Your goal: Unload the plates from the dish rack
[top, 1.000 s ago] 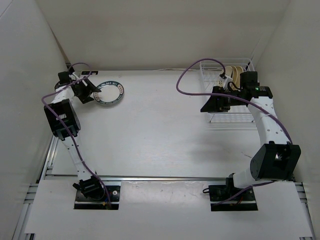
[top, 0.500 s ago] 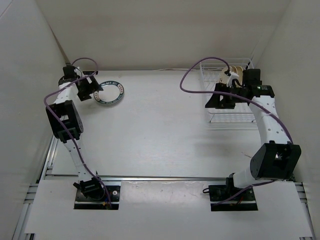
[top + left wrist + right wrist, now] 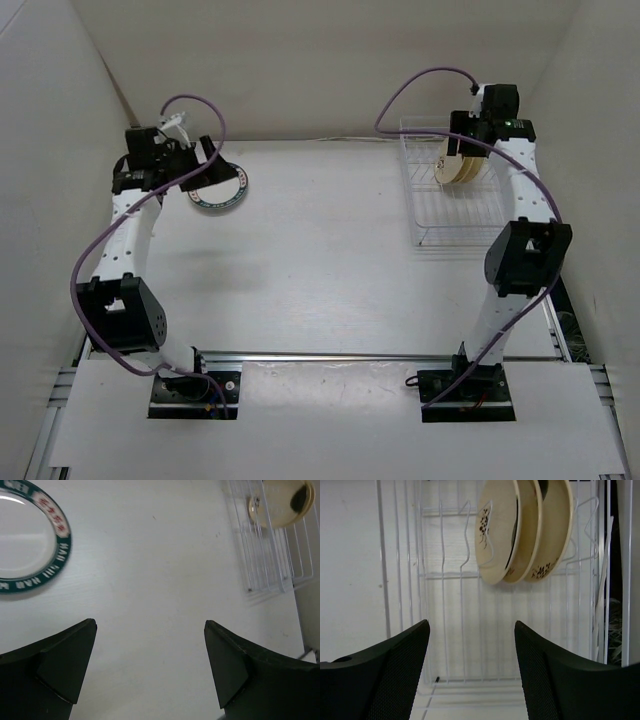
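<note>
A white plate with a dark green rim lies flat on the table at the far left; its edge also fills the top left of the left wrist view. My left gripper hovers above it, open and holding nothing. The white wire dish rack stands at the far right. Three tan plates stand upright in its back slots. My right gripper hangs high over the rack. It is open and empty, well short of the tan plates.
White walls close in the table on the left, back and right. The rack sits close to the right wall, and its front slots hold nothing. Purple cables loop above both wrists.
My left gripper has opened wide and risen away from the green-rimmed plate. The right arm has swung back, from high above the rack's front to high above its rear.
</note>
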